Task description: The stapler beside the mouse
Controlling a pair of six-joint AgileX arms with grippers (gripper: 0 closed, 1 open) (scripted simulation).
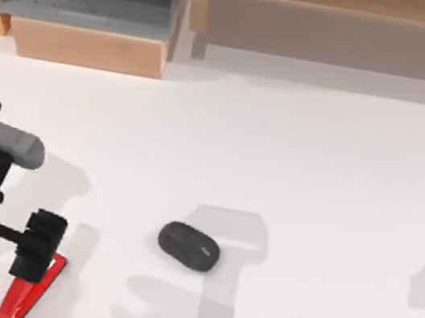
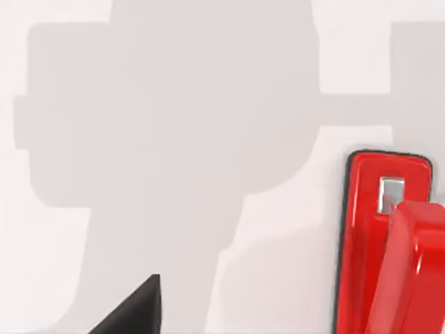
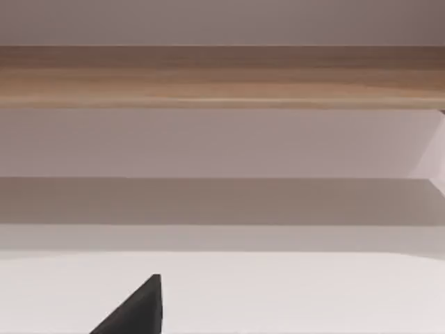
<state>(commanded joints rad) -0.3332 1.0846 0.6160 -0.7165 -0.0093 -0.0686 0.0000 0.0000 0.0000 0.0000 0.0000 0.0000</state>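
The bright red stapler [image 1: 28,293] lies slanted on the white table at the front left, its lower end cut off by the top view's edge. My left gripper [image 1: 34,254] hangs over the stapler's upper end and covers part of it. In the left wrist view the stapler [image 2: 386,243] shows its black-rimmed base and raised red top, off to one side of the gripper's black tip [image 2: 138,312]. The dark matte oval mouse [image 1: 189,246] sits on the table well to the right of the stapler, apart from it. My right arm is parked off to the right.
A grey open drawer in a wooden cabinet [image 1: 92,0] stands at the back left. A long wooden shelf [image 1: 342,17] runs along the back right, and the right wrist view faces this shelf [image 3: 222,76]. White table [image 1: 314,184] stretches between the mouse and the back.
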